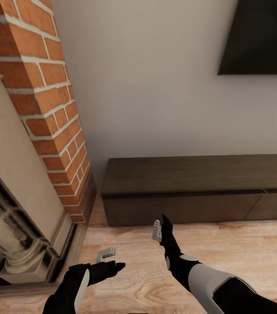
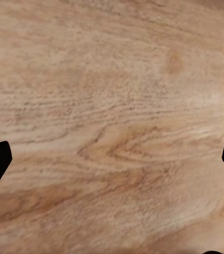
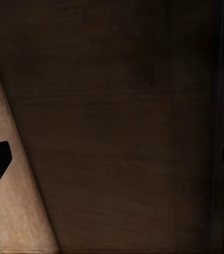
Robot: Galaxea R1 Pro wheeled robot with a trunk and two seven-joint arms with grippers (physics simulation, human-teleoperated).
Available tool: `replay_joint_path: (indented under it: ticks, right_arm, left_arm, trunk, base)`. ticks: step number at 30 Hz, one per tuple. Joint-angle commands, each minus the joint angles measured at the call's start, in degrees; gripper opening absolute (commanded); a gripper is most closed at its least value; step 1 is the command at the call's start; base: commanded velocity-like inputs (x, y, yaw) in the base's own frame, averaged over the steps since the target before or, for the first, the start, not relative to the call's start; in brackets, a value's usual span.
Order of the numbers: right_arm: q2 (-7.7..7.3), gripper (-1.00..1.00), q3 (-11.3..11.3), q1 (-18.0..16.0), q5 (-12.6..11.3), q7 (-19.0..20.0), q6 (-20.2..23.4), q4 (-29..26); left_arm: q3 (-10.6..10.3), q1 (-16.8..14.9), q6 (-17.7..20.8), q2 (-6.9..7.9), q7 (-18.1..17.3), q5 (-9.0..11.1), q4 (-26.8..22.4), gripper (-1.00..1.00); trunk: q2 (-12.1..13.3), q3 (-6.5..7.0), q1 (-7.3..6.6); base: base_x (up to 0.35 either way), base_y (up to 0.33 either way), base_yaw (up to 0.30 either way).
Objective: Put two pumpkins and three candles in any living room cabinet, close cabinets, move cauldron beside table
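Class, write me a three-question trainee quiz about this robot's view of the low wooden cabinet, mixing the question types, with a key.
1. True or false: the cabinet has a drawer pulled out.
2. What stands left of the cabinet? A) brick fireplace B) sofa C) dining table
3. Fill in: the left gripper points its jaws at the wood ____.

Key: 1 false, the fronts sit flush. 2 A, the brick fireplace. 3 floor; the right gripper faces the cabinet front, jaws spread, holding nothing.

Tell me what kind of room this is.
Probably a living room: a red-brick fireplace, a long low dark-wood cabinet against the wall, a dark wall-mounted screen above it, light wood-plank floor.
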Motion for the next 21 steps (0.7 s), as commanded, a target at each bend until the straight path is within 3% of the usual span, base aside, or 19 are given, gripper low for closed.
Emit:
replay_joint_path:
  ticks: [1, 8, 21]
  right_arm:
    - [0.03, 1.00, 0.0, 0.0, 0.4, -0.2, 0.3, 0.1]
    - [0.03, 1.00, 0.0, 0.0, 0.4, -0.2, 0.6, 0.2]
    - [0.03, 1.00, 0.1, 0.1, 0.5, -0.3, 0.7, 0.3]
  left_arm:
    - [0.3, 0.0, 0.3, -0.08, -0.5, -0.5, -0.1, 1.00]
    - [0.3, 0.0, 0.3, -0.08, -0.5, -0.5, 0.0, 1.00]
    - [0.3, 0.0, 0.2, -0.08, -0.5, -0.5, 0.1, 1.00]
  trunk:
    - [0.0, -0.05, -0.01]
    - [0.0, -0.05, -0.01]
    - [0.0, -0.05, -0.01]
  base:
    - [0.000, 0.000, -0.188]
    - [0.000, 0.000, -0.161]
    - [0.000, 0.000, -0.017]
